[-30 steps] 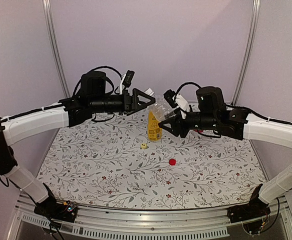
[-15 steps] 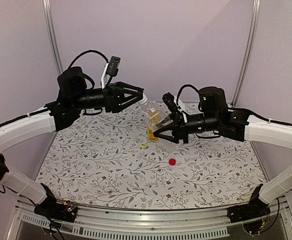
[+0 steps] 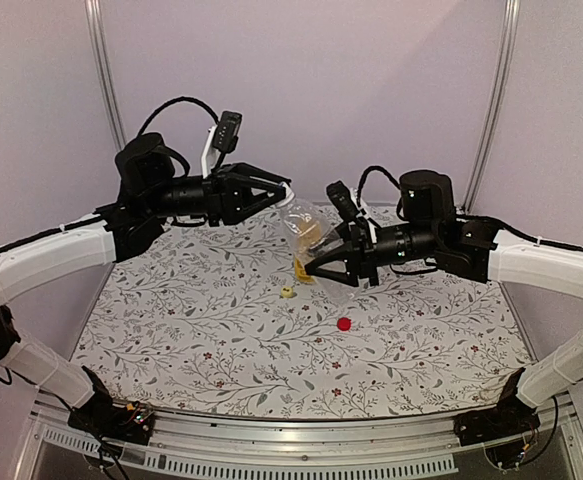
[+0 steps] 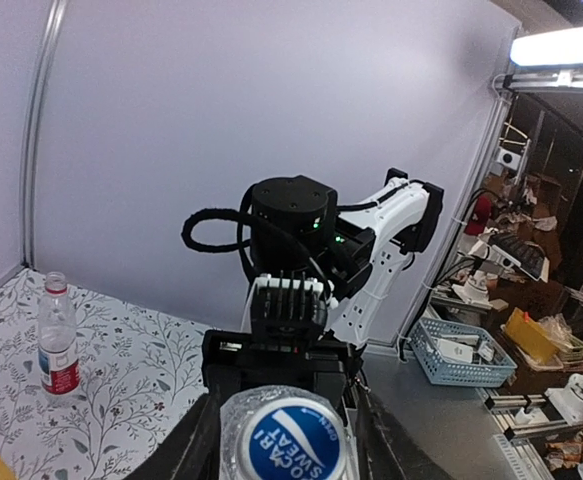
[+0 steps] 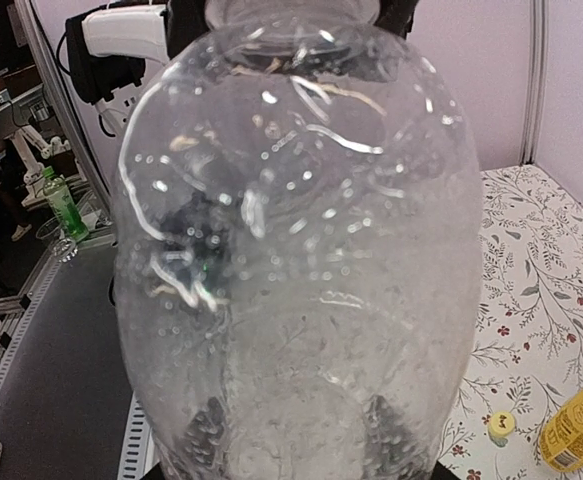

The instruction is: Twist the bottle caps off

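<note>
We have both claws on one bottle, up in the air.
Our right gripper is clenched on the body of the tilted clear bottle above the table. Our left gripper grasps its blue cap from both sides. The yellow cap and red cap lie on the table.

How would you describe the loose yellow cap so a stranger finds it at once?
On the floral table cover, find the yellow bottle near the middle. Just in front of it, slightly left, lies the yellow cap; the red cap, the only other loose one, lies nearer and further right.
</note>
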### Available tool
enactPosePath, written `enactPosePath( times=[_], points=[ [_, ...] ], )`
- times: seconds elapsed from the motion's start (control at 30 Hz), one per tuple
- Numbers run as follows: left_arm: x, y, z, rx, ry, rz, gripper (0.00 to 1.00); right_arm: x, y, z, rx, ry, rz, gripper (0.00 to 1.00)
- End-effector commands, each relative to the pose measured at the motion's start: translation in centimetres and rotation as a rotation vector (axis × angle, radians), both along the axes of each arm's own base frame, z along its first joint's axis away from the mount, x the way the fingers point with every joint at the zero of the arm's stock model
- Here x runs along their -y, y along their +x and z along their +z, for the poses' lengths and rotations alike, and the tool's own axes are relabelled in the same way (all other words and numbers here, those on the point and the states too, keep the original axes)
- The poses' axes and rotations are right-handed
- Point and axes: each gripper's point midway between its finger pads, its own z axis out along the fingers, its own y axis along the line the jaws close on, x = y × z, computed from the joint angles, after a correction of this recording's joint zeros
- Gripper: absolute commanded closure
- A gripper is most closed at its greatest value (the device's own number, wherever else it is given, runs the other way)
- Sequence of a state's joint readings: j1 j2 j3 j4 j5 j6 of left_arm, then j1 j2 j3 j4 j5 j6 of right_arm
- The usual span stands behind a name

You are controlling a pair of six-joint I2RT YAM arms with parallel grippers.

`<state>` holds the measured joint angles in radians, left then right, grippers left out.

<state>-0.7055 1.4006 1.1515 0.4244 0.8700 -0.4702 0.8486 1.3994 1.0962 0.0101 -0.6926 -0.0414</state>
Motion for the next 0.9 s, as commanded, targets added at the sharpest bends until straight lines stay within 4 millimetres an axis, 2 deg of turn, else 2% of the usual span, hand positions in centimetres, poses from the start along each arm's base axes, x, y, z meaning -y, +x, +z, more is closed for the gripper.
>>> enactPosePath(
  times=[0.0,0.2,0.33,0.43,0.57,0.67,0.87],
  points=[
    [-0.1,0.0,1.1,0.026,-0.031,-0.014,0.56,0.1,0.0,0.9,0.011,0.032,0.014,0.69],
    [0.0,0.0,1.1,0.009,-0.028,-0.013,0.74,0.2,0.7,0.8,0.013,0.025,-0.029,0.69],
    [0.2,0.4,0.7,-0.025,-0.015,0.011,0.84,0.4,2.2,0.7,0.020,-0.003,-0.114,0.69],
    [0.4,1.4,0.6,-0.080,-0.001,0.080,0.91,0.7,4.1,-0.4,0.020,-0.079,-0.209,0.69],
    [0.8,4.4,0.4,-0.234,0.039,0.271,0.92,1.5,7.6,-1.4,0.072,-0.165,-0.392,0.70],
    [1.0,6.3,-1.3,-0.398,0.074,0.403,0.89,2.4,10.2,-1.6,0.128,-0.218,-0.549,0.70],
    [1.8,7.8,-2.8,-0.522,0.033,0.468,0.89,3.1,12.2,-1.3,0.258,-0.283,-0.703,0.70]
  ],
)
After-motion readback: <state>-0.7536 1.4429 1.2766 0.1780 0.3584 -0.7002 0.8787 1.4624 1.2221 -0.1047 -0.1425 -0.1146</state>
